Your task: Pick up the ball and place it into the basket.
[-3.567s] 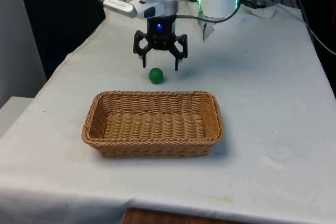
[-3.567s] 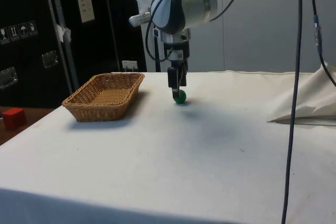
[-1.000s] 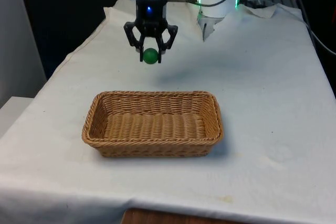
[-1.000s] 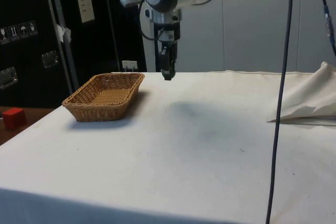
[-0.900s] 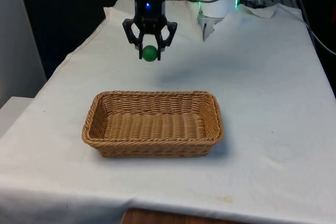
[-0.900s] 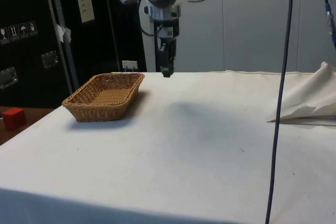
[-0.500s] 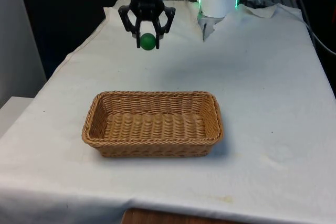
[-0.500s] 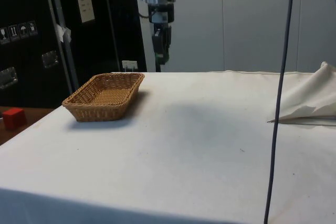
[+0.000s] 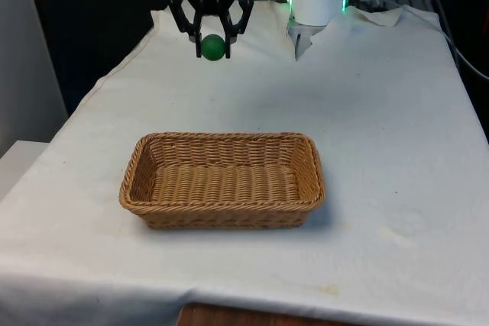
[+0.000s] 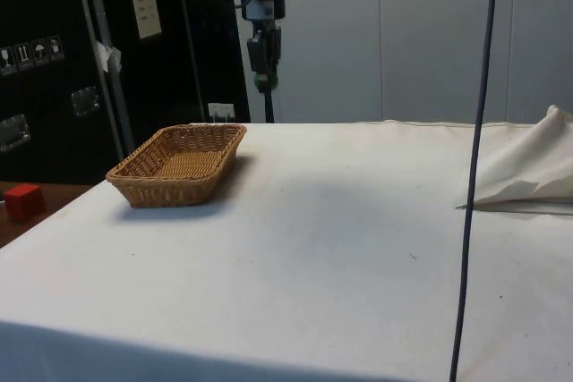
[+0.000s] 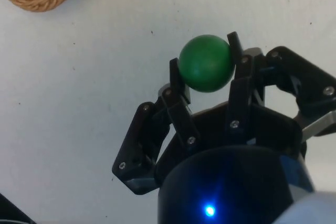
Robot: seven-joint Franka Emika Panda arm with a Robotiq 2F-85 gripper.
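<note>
one green ball (image 9: 213, 46) sits pinched in the pincer (image 9: 212, 41), high above the desk (image 9: 367, 112). the wicker basket (image 9: 221, 180) rests well apart, nearer the front.

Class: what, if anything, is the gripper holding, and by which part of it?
The green ball, pinched at its opposite sides between the gripper's fingers.

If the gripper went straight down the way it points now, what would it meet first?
Probably the bare white cloth, not the basket. The gripper, shut on the green ball, hangs beyond the basket's far rim, though depth is hard to judge.
</note>
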